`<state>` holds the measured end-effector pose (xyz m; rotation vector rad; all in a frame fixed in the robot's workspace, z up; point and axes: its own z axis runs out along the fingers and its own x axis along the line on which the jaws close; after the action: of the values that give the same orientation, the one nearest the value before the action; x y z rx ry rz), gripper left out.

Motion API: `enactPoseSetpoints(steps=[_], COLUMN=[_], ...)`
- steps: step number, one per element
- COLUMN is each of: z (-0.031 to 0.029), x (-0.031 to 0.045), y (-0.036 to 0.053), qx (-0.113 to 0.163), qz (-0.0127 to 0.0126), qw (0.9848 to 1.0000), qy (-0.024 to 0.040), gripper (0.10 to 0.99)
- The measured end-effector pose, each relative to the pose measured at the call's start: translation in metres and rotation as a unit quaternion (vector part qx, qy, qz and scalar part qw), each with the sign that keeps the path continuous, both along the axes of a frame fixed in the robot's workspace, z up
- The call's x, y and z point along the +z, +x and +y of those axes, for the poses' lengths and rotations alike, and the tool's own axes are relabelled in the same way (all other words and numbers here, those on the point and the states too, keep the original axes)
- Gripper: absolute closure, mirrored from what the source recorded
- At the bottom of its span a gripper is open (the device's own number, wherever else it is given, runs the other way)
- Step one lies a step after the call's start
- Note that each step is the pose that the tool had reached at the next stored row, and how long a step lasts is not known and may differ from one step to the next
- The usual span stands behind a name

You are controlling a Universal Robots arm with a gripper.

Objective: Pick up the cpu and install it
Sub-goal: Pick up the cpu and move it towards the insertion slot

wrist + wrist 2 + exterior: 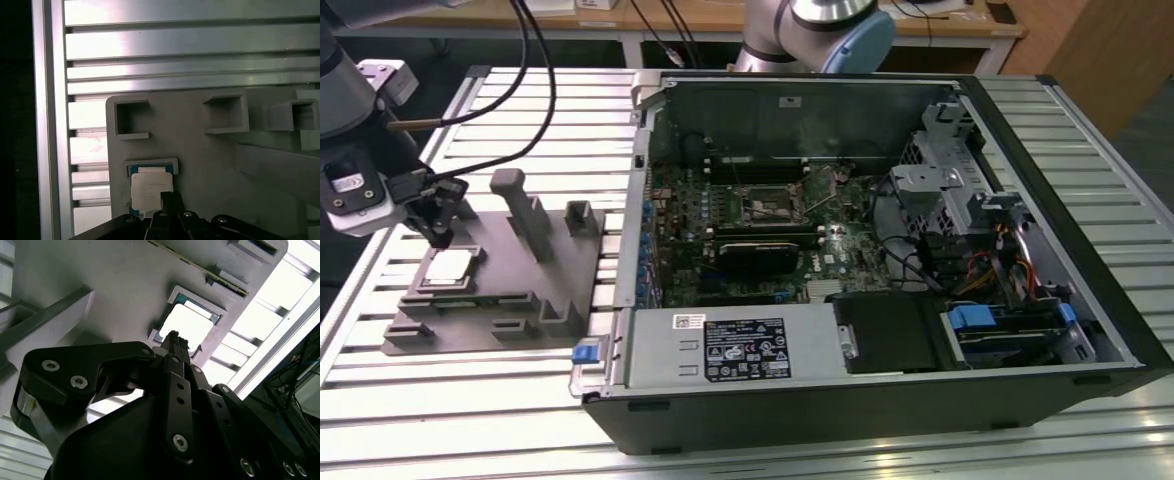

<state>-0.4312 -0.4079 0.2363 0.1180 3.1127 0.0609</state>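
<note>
cpu [450,268] flat in framed pocket of grey fixture [500,265] on slatted surface [400,400], likely keeping its pick position fixed | claw [438,232] just above it, fingers pinched together, empty | open computer case [854,250] well apart

Ribbed aluminium table [1094,180], pale wooden desk [720,18] behind, wooden panel [1107,50] at the exterior view's right

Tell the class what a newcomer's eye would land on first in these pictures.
The big open computer case fills the exterior view's middle and right, its motherboard exposed. On the exterior view's left, the gripper hangs over the cpu, which lies in a recess of the grey fixture.
</note>
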Motion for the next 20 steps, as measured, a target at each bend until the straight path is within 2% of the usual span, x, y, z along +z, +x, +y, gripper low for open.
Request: enactPoseSetpoints(steps=[8,20], z=[-0.0078,-0.0089], x=[-0.0083,-0.0265], y=[-0.0016,-0.006], qx=[0.0,0.0], qz=[-0.0001,0.0], qw=[1.0,1.0], qy=[0.0001,-0.0001], gripper=[0.98,0.98])
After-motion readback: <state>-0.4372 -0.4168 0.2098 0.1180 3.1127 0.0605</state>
